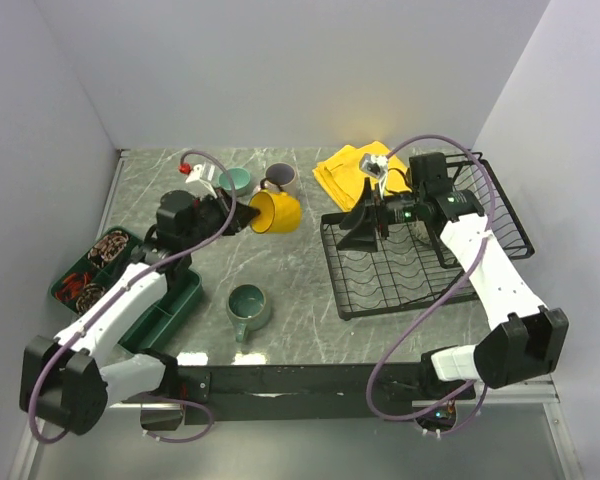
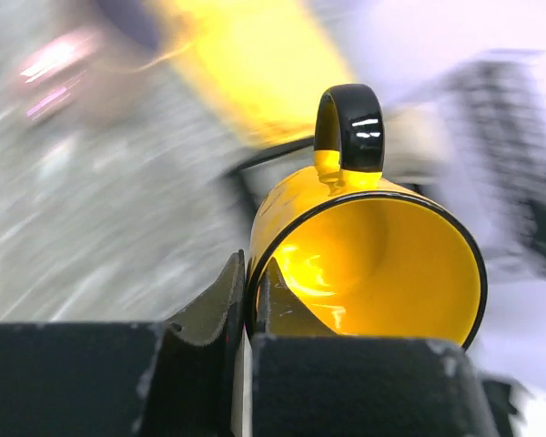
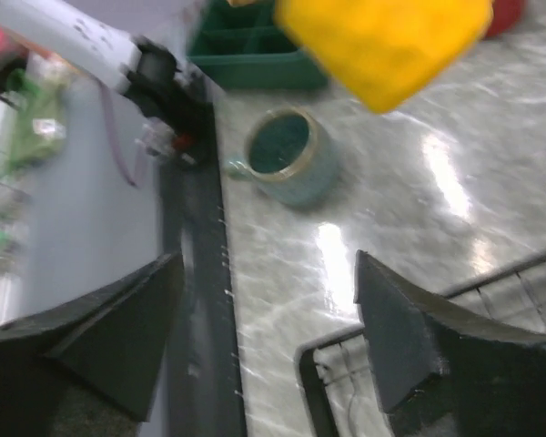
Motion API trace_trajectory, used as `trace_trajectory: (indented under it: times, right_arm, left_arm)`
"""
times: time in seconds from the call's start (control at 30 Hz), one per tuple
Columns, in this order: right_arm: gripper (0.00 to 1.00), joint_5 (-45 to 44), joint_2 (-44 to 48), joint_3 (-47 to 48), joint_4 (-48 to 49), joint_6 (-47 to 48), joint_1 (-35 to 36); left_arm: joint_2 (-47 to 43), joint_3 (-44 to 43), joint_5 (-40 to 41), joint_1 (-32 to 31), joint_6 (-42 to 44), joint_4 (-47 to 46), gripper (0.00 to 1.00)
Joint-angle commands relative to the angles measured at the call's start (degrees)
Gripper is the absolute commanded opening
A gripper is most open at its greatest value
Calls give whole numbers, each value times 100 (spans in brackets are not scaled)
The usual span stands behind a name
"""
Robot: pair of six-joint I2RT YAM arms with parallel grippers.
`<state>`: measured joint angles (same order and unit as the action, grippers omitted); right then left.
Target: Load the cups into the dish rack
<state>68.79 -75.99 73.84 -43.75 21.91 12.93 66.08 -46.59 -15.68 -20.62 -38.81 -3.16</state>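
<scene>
My left gripper (image 1: pixel 242 216) is shut on the rim of the yellow mug (image 1: pixel 276 212) and holds it tilted above the table, mouth toward the wrist. In the left wrist view one finger (image 2: pixel 220 300) is outside the yellow mug (image 2: pixel 382 264) and the other inside, with the black handle on top. My right gripper (image 1: pixel 366 222) is open and empty over the left edge of the black wire dish rack (image 1: pixel 420 262). A grey-teal mug (image 1: pixel 248 305) stands on the table. It also shows in the right wrist view (image 3: pixel 288 157). A small teal cup (image 1: pixel 235 181) and a beige-pink mug (image 1: pixel 281 178) stand at the back.
A dark green compartmented tray (image 1: pixel 170 300) lies at the left with round things in it. A yellow cloth (image 1: pixel 352 170) lies behind the rack. The right wrist view shows the rack's corner (image 3: pixel 338 357), the table's front edge and the left arm.
</scene>
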Motion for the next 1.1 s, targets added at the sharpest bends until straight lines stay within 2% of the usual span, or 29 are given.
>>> trace_trajectory:
  times: [0.0, 0.03, 0.07, 0.1, 0.13, 0.2, 0.23, 0.37, 0.43, 0.6, 0.67, 0.77, 0.97, 1.0, 1.07]
  right_arm:
    - [89, 776, 48, 43, 1434, -2270, -1]
    - [99, 706, 127, -53, 2448, -2758, -1]
    - [100, 679, 337, -324, 3059, -3215, -1]
    - [100, 653, 443, -492, 3692, -4168, 25]
    - [100, 583, 540, -650, 4916, -4639, 34]
    - [100, 363, 690, -968, 5856, -5788, 52]
    - [100, 293, 682, -994, 6347, -6064, 95]
    - [100, -93, 506, -959, 6650, -6698, 280]
    - [100, -156, 401, -977, 7045, -6962, 464]
    - [100, -287, 111, -1012, 8510, -8403, 772]
    - [100, -323, 40, -986, 8707, -8737, 842]
    - [93, -358, 48, -889, 8436, -8521, 895]
    - [73, -472, 154, -977, 8146, -8318, 992]
    - [67, -472, 146, -934, 7962, -8265, 1018]
    - [63, -498, 67, -845, 7995, -8316, 1027]
  left_arm:
    - [-176, 124, -2373, -3, -415, -2908, 1]
    - [-114, 124, -2622, -3, -626, -3214, 1]
    - [-61, 115, -2772, -3, -819, -3687, 1]
    - [44, 115, -3017, -12, -1161, -3936, 1]
    - [71, 106, -3098, -12, -1356, -4173, 1]
    - [124, 97, -3204, -47, -1733, -4647, 1]
    - [124, 62, -3256, -65, -1796, -4711, 1]
    - [45, -43, -3301, -301, -1789, -4651, 1]
    - [27, -61, -3275, -398, -1700, -4562, 1]
    - [45, -43, -3125, -592, -1674, -4588, 1]
    - [45, -43, -2994, -610, -1700, -4667, 1]
    - [36, -52, -2775, -627, -1735, -4746, 1]
    - [194, -43, -2519, -715, -1709, -4817, 1]
    - [203, -52, -2493, -741, -1692, -4782, 1]
    - [238, -70, -2457, -794, -1622, -4703, 1]
